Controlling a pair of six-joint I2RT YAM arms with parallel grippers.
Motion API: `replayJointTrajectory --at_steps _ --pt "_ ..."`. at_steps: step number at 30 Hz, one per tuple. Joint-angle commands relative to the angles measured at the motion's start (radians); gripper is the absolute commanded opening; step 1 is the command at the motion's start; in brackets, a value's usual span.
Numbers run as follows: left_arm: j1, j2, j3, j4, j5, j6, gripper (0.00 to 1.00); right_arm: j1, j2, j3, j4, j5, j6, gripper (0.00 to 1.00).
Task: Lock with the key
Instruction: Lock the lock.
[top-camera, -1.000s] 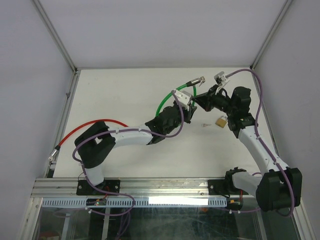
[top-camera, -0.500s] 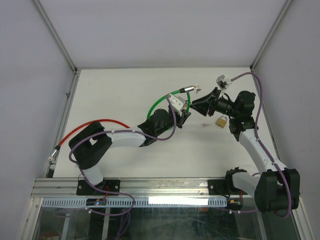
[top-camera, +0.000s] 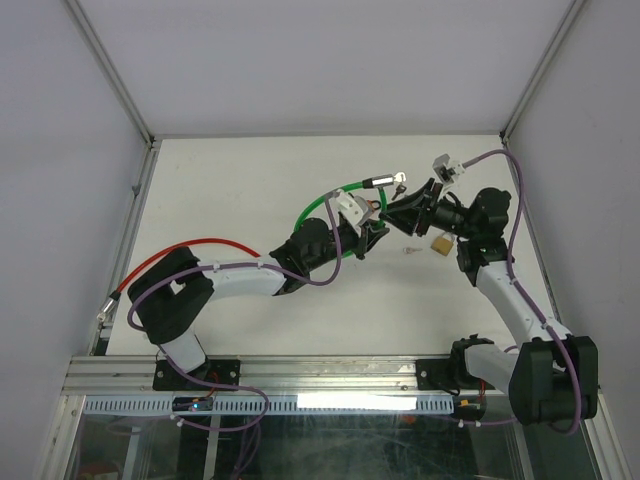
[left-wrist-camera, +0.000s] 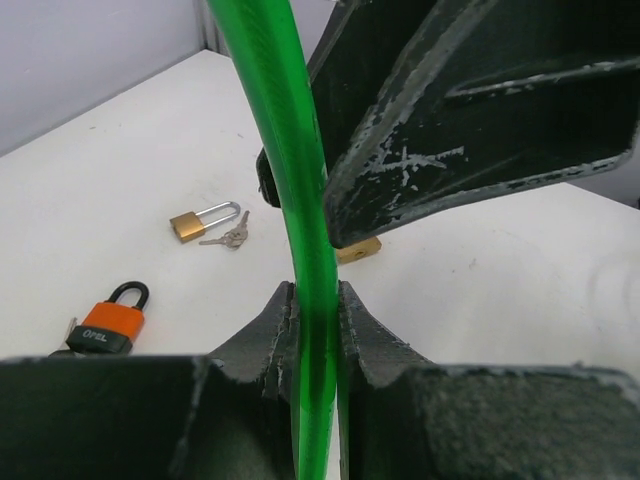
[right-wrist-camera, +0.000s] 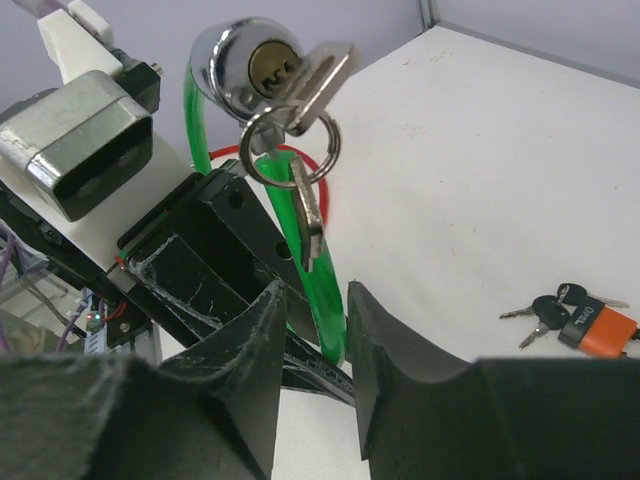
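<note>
- R tool (right-wrist-camera: 315, 296) has just let go. A sec ago it was pressed shut up at the chrome lock cylinder (right-wrist-camera: 250, 62); now its fingers are spread w/ nothing b/w them, and it sits just below the cylinder.
- Flat silver key (right-wrist-camera: 322, 72) stays stuck in the cylinder's keyway on its own. A second key (right-wrist-camera: 308, 215) dangles from the split ring (right-wrist-camera: 295, 150) under it.
- L tool (left-wrist-camera: 315, 305) hasn't changed grip: pressed tight on the green plastic-sheathed cable (left-wrist-camera: 290, 150), holding it up off the white table (top-camera: 230, 180). L arm has pulled back a touch toward its base, cable + cylinder going w/ it.
- So the task's thing, the cable lock, hangs mid-air b/w the two arms, cylinder face toward the R wrist cam.
- My read: key's in, and R tool is prob. backing off to re-grip the key head for the turn. Or the turn's done already; can't tell from the key's angle.
- Small brass padlock (top-camera: 440, 243) and orange padlock (right-wrist-camera: 600, 328) lie on the table, nobody touching them.
</note>
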Motion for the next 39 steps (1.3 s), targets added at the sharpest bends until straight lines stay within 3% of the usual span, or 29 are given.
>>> replayJointTrajectory --at_steps 1,6,9,12,14,19,22,26,29,31,33,34,36,37,39 --pt "-0.001 -0.066 0.006 0.098 0.079 0.028 0.0 -0.005 -0.022 -0.018 0.161 -0.043 0.068 0.25" --pt "-0.001 -0.076 0.002 0.099 0.095 0.028 0.0 -0.006 -0.024 -0.024 0.204 -0.071 0.091 0.01" --pt "0.0 -0.085 -0.006 0.119 0.088 0.012 0.0 -0.006 -0.026 -0.033 0.246 -0.084 0.121 0.0" --pt "0.002 -0.092 -0.014 0.161 0.078 -0.029 0.18 -0.005 -0.025 -0.052 0.312 -0.086 0.168 0.0" --pt "0.003 -0.093 -0.011 0.182 0.08 -0.055 0.25 -0.006 -0.023 -0.061 0.343 -0.083 0.186 0.0" --pt "0.005 -0.084 0.015 0.188 0.08 -0.087 0.29 -0.006 -0.026 -0.069 0.361 -0.082 0.197 0.0" --pt "0.005 -0.078 0.021 0.189 0.081 -0.094 0.25 -0.006 -0.028 -0.072 0.365 -0.08 0.198 0.0" --pt "0.007 -0.075 0.02 0.186 0.095 -0.087 0.02 -0.005 -0.029 -0.075 0.372 -0.087 0.195 0.0" --pt "0.012 -0.079 0.009 0.186 0.11 -0.068 0.0 -0.005 -0.032 -0.069 0.359 -0.112 0.173 0.0" --pt "0.021 -0.087 -0.004 0.185 0.117 -0.057 0.0 -0.006 -0.037 -0.051 0.298 -0.135 0.121 0.03" --pt "0.036 -0.101 -0.025 0.187 0.124 -0.053 0.0 -0.014 -0.046 -0.019 0.179 -0.169 0.027 0.23" --pt "0.044 -0.109 -0.039 0.188 0.132 -0.05 0.0 -0.021 -0.053 0.003 0.102 -0.188 -0.041 0.27" --pt "0.065 -0.13 -0.068 0.191 0.145 -0.044 0.0 -0.036 -0.066 0.059 -0.155 -0.23 -0.203 0.34" --pt "0.074 -0.145 -0.082 0.19 0.156 -0.04 0.0 -0.052 -0.069 0.098 -0.308 -0.266 -0.364 0.39" --pt "0.094 -0.168 -0.108 0.182 0.207 -0.013 0.0 -0.067 -0.073 0.171 -0.544 -0.302 -0.574 0.41"
